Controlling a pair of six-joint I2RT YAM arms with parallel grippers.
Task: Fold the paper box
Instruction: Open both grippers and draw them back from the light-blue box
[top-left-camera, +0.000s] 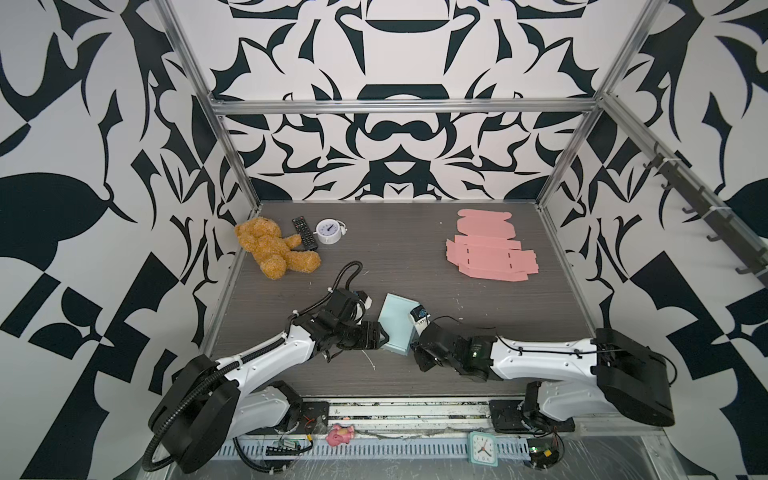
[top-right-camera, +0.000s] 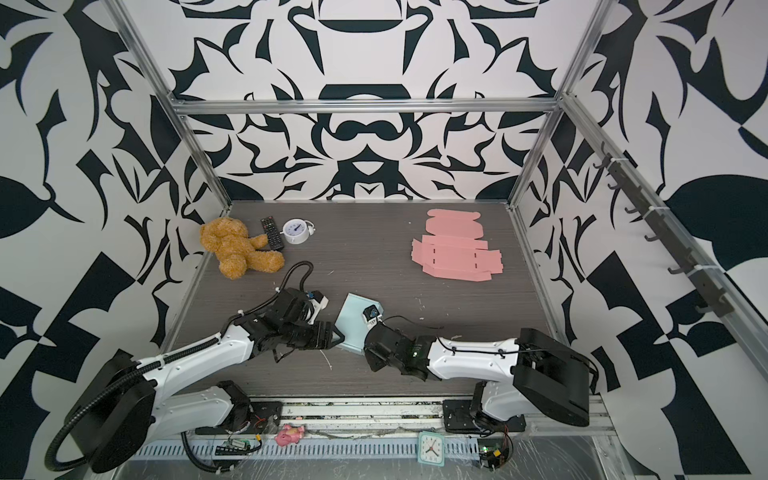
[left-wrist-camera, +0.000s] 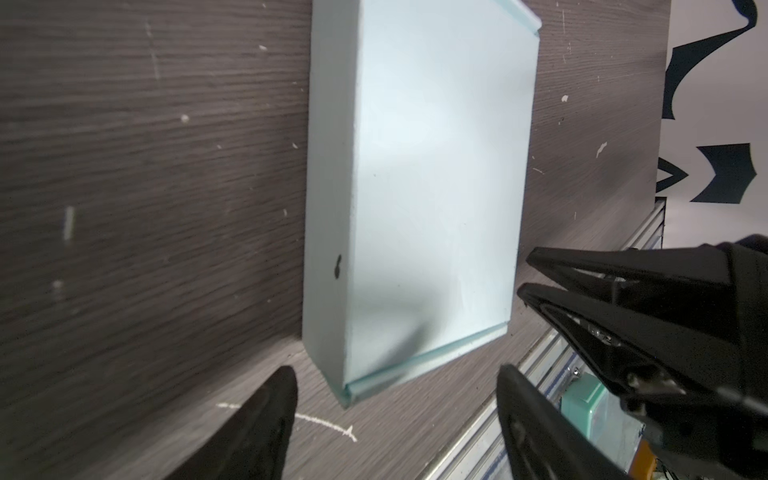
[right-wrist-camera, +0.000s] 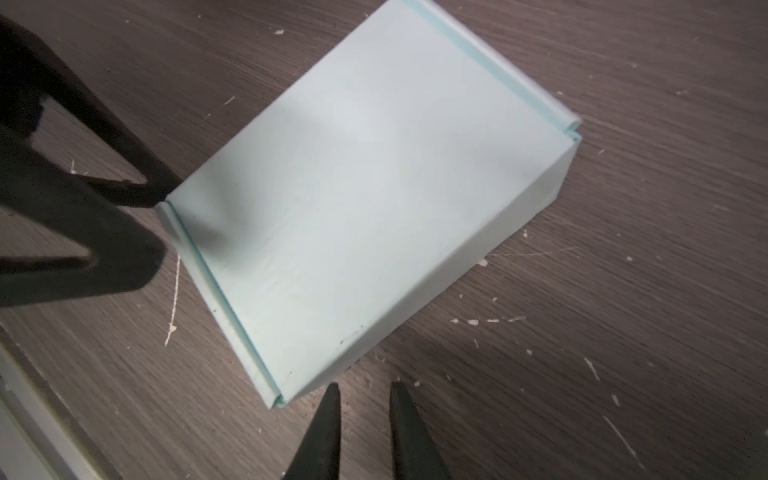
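Nearest the lens in its own wrist view, the left gripper (left-wrist-camera: 395, 376) stands wide, one tip on each side of the near corner of the pale blue paper box (left-wrist-camera: 436, 166). It pinches nothing, and whether a tip brushes the edge is hard to make out. The right gripper (right-wrist-camera: 365, 386) shows only a narrow gap with bare desk (right-wrist-camera: 623, 208) between its tips, just short of the box's side, holding nothing. In both top views the box sits at lower centre between the arms, closed, so its inside is hidden. The right wrist camera housing (top-left-camera: 419, 313) covers part of its right edge. Flat pink box blanks (top-left-camera: 490, 249) lie unfolded at upper right.
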